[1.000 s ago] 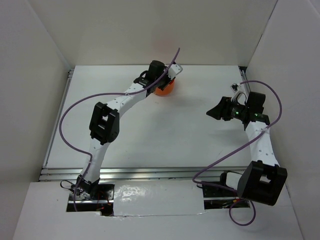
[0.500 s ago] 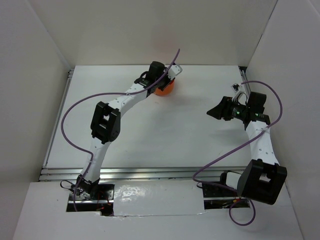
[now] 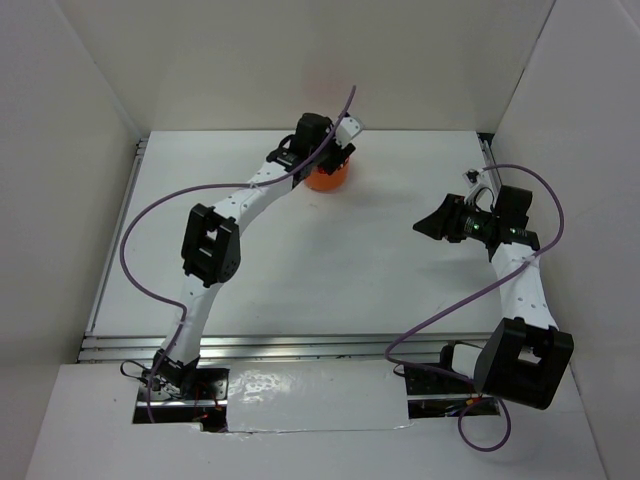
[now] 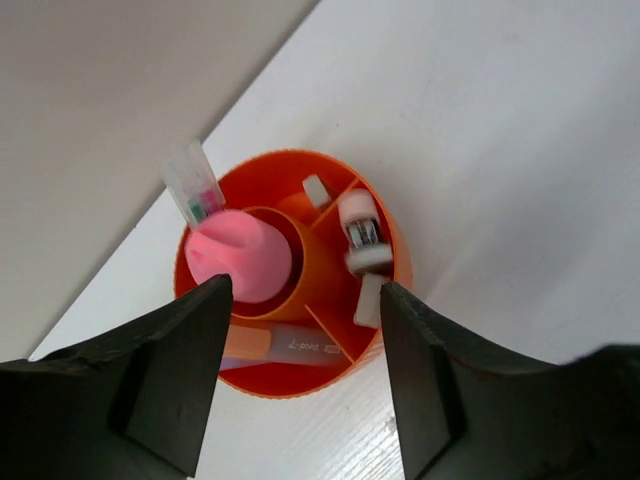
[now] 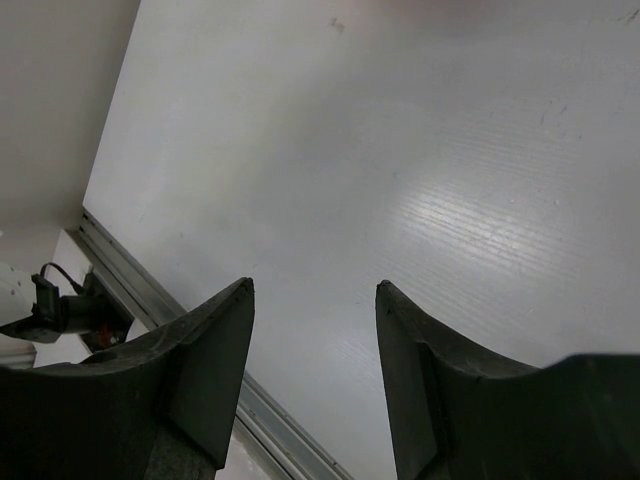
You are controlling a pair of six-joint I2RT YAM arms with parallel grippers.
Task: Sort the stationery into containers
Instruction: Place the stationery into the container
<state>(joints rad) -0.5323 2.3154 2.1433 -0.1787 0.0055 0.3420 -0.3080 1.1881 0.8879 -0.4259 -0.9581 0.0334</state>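
Left gripper (image 4: 305, 290) shifted slightly over orange tub (image 4: 300, 382) since earlier frame; jaws found parted, nothing held. Pink glue-stick (image 4: 240, 255) seen in tub's central ring, blurred white item (image 4: 360, 235) in compartment beside it. Right gripper (image 5: 315, 290), well right of tub, unmoved, spread, empty.

Bright diffuse light, faint shadows, slight blur inside orange tub (image 4: 398, 266).

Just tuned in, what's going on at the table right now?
The left gripper hangs open above the orange tub, holding nothing. The tub holds a pink glue stick in its central ring, a marker and erasers in outer compartments. The right gripper is open and empty over the table.
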